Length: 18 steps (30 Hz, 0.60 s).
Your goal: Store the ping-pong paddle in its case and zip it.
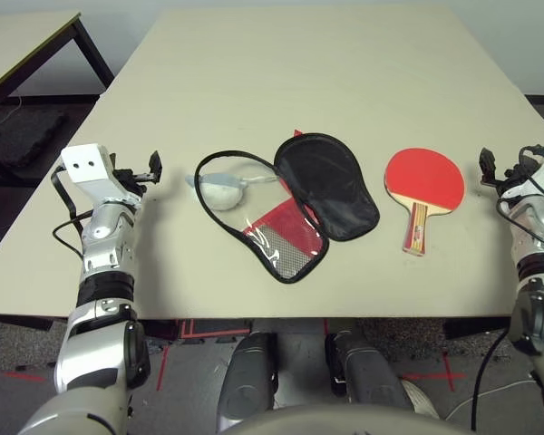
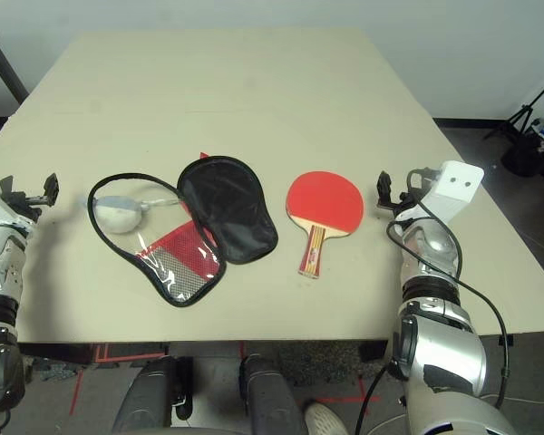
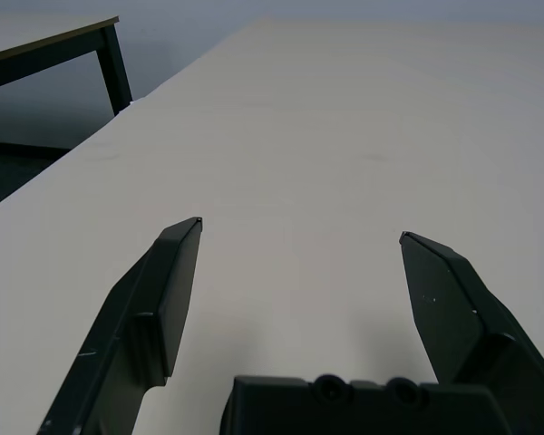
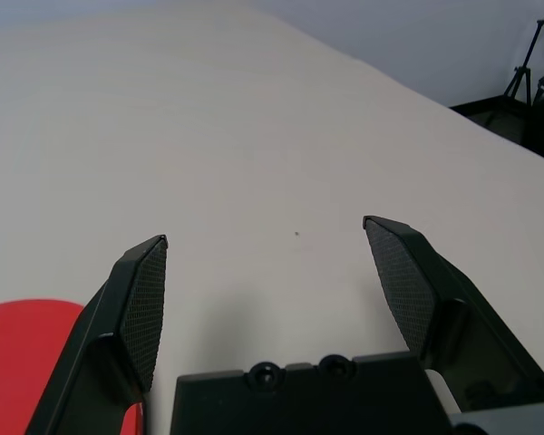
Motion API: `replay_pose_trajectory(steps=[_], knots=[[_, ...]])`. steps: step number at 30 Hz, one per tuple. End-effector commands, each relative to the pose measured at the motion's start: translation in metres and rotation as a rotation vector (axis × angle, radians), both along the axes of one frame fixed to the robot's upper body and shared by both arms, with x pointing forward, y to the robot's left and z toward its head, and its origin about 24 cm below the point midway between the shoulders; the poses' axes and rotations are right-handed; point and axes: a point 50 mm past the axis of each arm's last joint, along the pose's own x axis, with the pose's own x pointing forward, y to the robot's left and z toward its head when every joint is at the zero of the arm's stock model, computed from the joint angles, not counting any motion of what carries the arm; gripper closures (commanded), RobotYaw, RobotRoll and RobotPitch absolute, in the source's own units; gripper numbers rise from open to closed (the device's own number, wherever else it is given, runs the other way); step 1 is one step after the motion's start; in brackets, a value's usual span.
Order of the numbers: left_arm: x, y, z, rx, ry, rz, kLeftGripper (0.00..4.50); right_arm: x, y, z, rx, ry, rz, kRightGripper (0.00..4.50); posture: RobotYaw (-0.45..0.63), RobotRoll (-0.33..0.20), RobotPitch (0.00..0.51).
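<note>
The case (image 1: 286, 208) flap hides part of its mesh pocket; the ping-pong paddle (image 4: 36, 362) is in full view.

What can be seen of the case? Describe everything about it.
The case is a paddle-shaped soft pouch lying unzipped and spread open flat on the table, between the left gripper and the ping-pong paddle. One half shows black lining; the other shows red fabric under a clear mesh pocket with a white ball inside. Black zipper edging runs around both halves. Neither gripper touches it.
</note>
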Motion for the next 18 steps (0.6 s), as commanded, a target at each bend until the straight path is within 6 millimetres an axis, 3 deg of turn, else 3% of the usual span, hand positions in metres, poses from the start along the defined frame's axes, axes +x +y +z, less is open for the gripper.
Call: replay_pose_trajectory(steps=[1, 4, 9, 14, 18], knots=[[-0.001, -0.001, -0.008, -0.024, 0.021, 0.003, 0.00, -0.004, -0.007, 0.001, -0.011, -0.002, -0.020, 0.03, 0.02, 0.000, 0.143], [0.006, -0.009, -0.006, -0.028, 0.019, -0.022, 0.00, -0.003, -0.008, 0.007, -0.022, -0.023, -0.017, 0.03, 0.01, 0.000, 0.147], [0.017, -0.016, 0.013, -0.003, -0.021, -0.079, 0.00, -0.003, -0.011, 0.018, -0.032, -0.041, -0.016, 0.03, 0.00, 0.000, 0.135], [0.031, -0.013, 0.073, 0.071, -0.108, -0.225, 0.00, -0.002, -0.012, 0.031, -0.050, 0.000, -0.024, 0.03, -0.02, 0.000, 0.119], [0.039, -0.022, 0.113, 0.134, -0.123, -0.386, 0.00, -0.005, 0.000, 0.043, -0.035, 0.088, 0.028, 0.03, -0.01, 0.000, 0.107]])
